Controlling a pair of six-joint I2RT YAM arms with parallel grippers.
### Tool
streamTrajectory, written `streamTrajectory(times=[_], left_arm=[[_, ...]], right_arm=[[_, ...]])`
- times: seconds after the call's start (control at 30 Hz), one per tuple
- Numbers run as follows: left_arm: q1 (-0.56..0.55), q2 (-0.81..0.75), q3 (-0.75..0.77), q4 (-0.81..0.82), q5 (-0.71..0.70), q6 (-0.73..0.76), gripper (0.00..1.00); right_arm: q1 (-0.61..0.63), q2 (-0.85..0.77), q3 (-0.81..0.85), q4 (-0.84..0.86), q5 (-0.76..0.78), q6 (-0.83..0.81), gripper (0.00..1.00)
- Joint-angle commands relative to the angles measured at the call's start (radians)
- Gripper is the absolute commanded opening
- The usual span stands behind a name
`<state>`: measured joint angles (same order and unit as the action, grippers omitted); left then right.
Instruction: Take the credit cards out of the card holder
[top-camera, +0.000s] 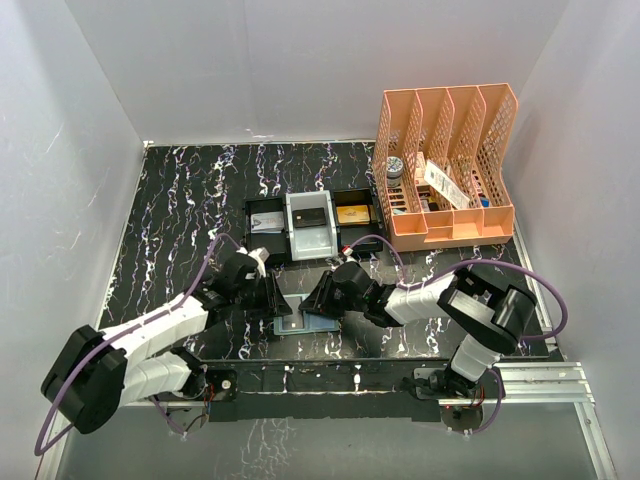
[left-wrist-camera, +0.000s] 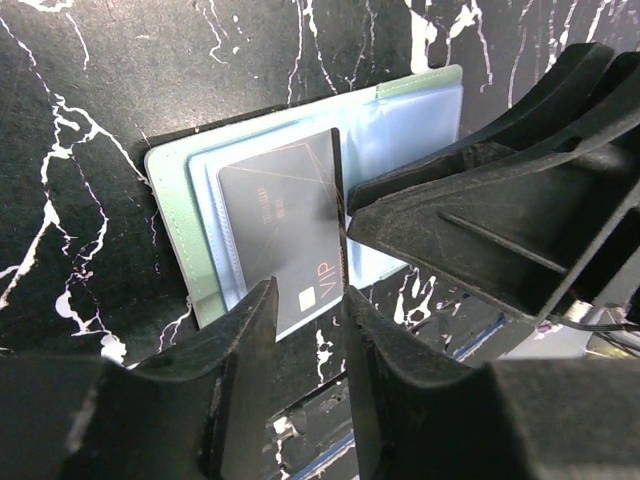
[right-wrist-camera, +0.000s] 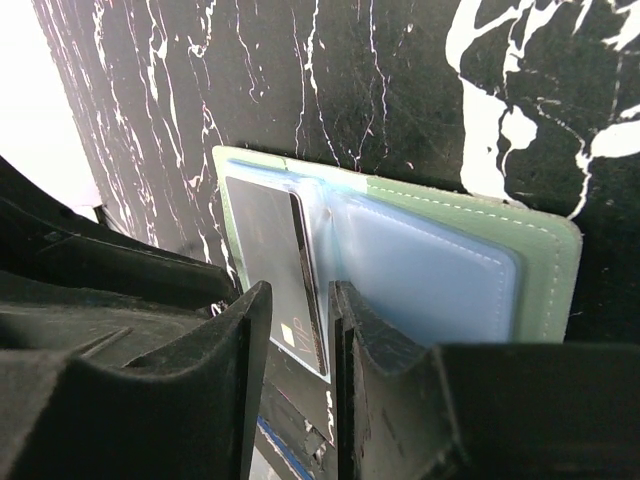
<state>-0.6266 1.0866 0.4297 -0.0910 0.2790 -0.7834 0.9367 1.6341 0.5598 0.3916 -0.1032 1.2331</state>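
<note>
The card holder (top-camera: 318, 322) lies open on the black marble table, sage-green outside (left-wrist-camera: 175, 230) and pale blue inside (right-wrist-camera: 430, 270). A dark grey credit card (left-wrist-camera: 280, 230) marked VIP sticks partly out of its left pocket, with one long edge tilted up (right-wrist-camera: 265, 240). My left gripper (left-wrist-camera: 308, 295) hovers at the card's near end, jaws a narrow gap apart and empty. My right gripper (right-wrist-camera: 298, 300) comes in from the right. Its jaws are narrowly apart with the card's raised edge between them, close to one finger. The card also shows in the top view (top-camera: 290, 325).
A row of black and white trays (top-camera: 310, 225) holding cards stands behind the wallet. An orange file organizer (top-camera: 445, 165) stands at the back right. The table's front edge and a metal rail (top-camera: 540, 375) run just in front of the arms. White walls close in the sides.
</note>
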Motion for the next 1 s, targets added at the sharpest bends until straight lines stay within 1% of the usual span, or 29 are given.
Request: streamTrajectory(times=[0.0,0.3,0.43,0.53,0.67,0.77,0.9,0.97], left_arm=[[-0.030,0.030,0.003,0.003,-0.073,-0.007,0.29],[-0.042,0.064,0.006,-0.021,-0.127,0.000,0.28],[-0.044,0.075,-0.008,-0.020,-0.119,0.007,0.26],[-0.045,0.077,-0.021,-0.022,-0.114,0.007,0.24],[-0.045,0.064,-0.016,-0.066,-0.136,0.020,0.23],[-0.045,0.056,-0.012,-0.074,-0.134,0.023,0.22],[-0.045,0.058,-0.012,-0.063,-0.124,0.022,0.22],[-0.045,0.062,-0.014,-0.061,-0.121,0.024,0.21]], right_arm=[[0.004,0.018,-0.009,0.038,0.010,0.003,0.27],[0.004,0.019,-0.007,0.041,-0.006,-0.007,0.27],[0.004,0.024,0.000,0.050,-0.023,-0.011,0.26],[0.004,0.030,0.005,0.058,-0.040,-0.016,0.23],[0.004,0.030,0.006,0.068,-0.050,-0.027,0.19],[0.004,0.029,0.007,0.073,-0.055,-0.030,0.17],[0.004,0.036,0.010,0.087,-0.071,-0.032,0.11],[0.003,0.037,0.009,0.094,-0.077,-0.034,0.05]])
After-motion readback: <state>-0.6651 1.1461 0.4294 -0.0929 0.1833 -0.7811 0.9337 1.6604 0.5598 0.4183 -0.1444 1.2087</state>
